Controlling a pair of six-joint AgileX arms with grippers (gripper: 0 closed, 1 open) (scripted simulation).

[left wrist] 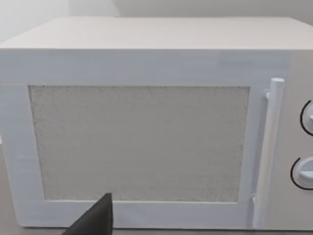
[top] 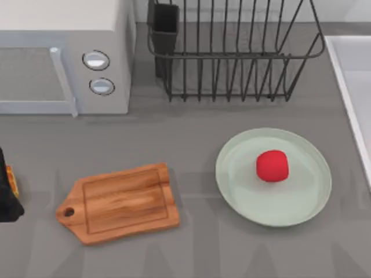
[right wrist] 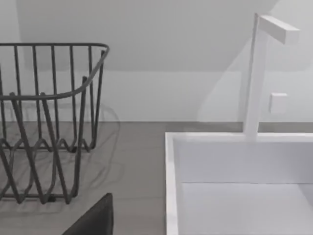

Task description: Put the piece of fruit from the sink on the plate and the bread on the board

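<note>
Red fruit (top: 272, 166) on plate (top: 273, 176); board (top: 120, 202) bare. Left claw (top: 8, 188) at counter's left edge, grip state indeterminate. Risk: bread dropped short of the board.

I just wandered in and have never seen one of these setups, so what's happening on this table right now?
A two-armed robot is sorting food. The red piece of fruit already sits on the green plate, at the table's right near the sink. The wooden board lies bare on its left, with no bread on it yet. At the far left edge, a dark shape with something golden-orange against it may be the left gripper carrying the bread. Nothing is touching the fruit or plate.
</note>
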